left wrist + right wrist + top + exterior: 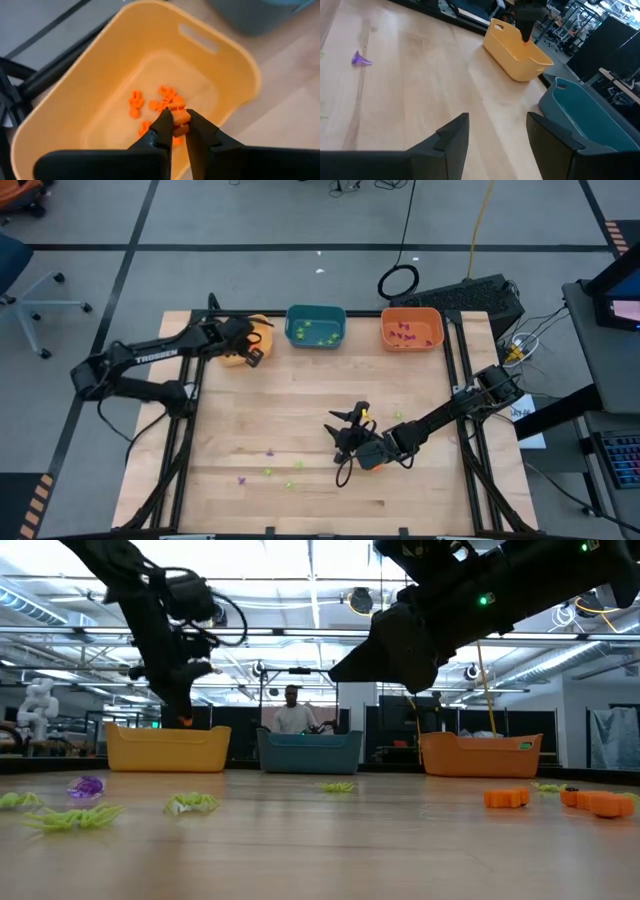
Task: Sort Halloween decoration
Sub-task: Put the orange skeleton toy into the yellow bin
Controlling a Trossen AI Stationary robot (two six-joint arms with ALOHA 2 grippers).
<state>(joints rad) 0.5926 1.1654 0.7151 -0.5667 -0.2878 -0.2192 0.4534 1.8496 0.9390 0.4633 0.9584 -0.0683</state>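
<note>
My left gripper [179,125] hangs over the yellow bin [245,342] at the table's far left. It is shut on a tiny orange trinket [180,118]. Several more orange trinkets [150,105] lie on the bin's floor. My right gripper [497,135] stands open near the table's middle [350,432] with nothing between its fingers. Loose light-green and purple trinkets [268,471] lie on the wood toward the near left. Orange ones [507,798] lie near the right arm. My left gripper pinches the orange trinket [181,116] between its two fingertips. The fingers slant down from above into the yellow bin's opening. The trinket is lifted clear, above the orange pieces on the bin's floor.
A teal bin [315,327] with green trinkets and an orange bin [411,329] with purple ones stand along the far edge, right of the yellow bin. A purple trinket [361,59] lies on bare wood ahead of my right gripper. A person [292,712] stands beyond the table.
</note>
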